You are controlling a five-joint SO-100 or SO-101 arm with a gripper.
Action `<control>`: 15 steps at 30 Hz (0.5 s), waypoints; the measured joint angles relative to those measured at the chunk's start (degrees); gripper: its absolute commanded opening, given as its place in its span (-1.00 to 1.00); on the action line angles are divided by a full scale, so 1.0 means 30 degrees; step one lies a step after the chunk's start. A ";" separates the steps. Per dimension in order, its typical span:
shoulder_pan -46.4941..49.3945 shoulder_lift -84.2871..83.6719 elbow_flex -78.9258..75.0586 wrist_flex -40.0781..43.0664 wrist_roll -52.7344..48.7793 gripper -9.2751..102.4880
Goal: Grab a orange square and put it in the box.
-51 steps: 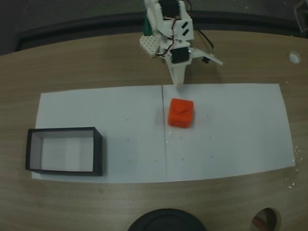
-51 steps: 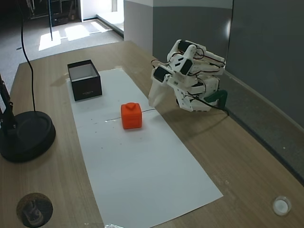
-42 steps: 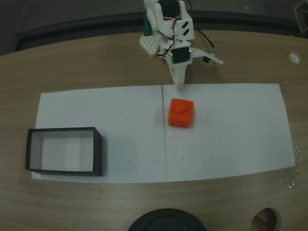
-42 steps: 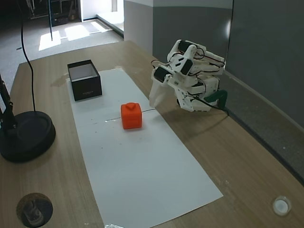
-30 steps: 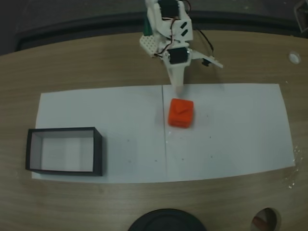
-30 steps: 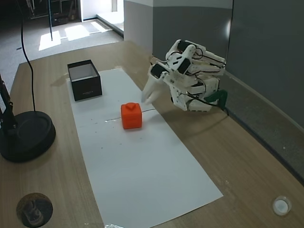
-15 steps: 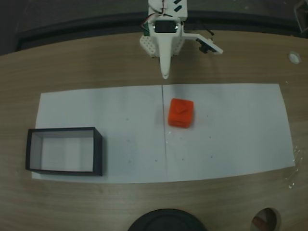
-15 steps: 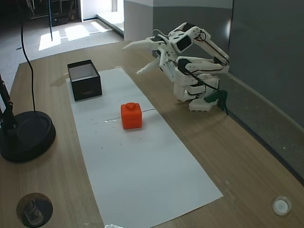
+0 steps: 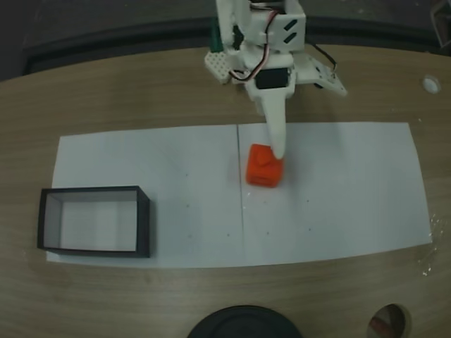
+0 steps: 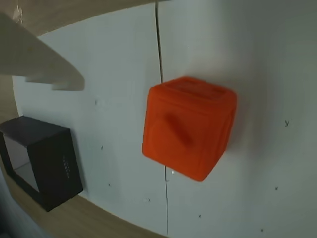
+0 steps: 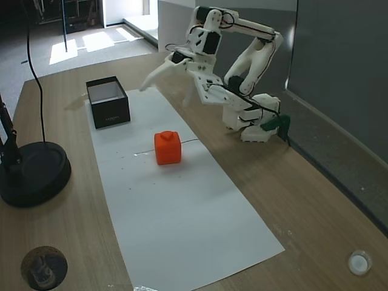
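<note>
Orange square [image 11: 168, 147] sits on white paper [image 11: 182, 206] mid-desk, box [image 11: 108, 101] well apart at the far left. We hold our claw [image 11: 167, 85] spread wide and empty above it, ready to straddle it.

Orange square [image 9: 264, 170] sits flat on the white paper sheet [image 9: 338, 197], small raised bump on its top face, just right of the paper's centre line in a fixed view, well apart from the empty black-walled box [image 9: 94, 221] at the sheet's left end.
</note>
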 measured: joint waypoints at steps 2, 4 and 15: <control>0.0000 -0.2344 -0.1465 0.1055 0.0000 0.13; 0.0000 -0.4189 -0.2695 0.1582 0.0000 0.13; 0.0000 -0.8174 -0.4307 0.1641 0.0117 0.13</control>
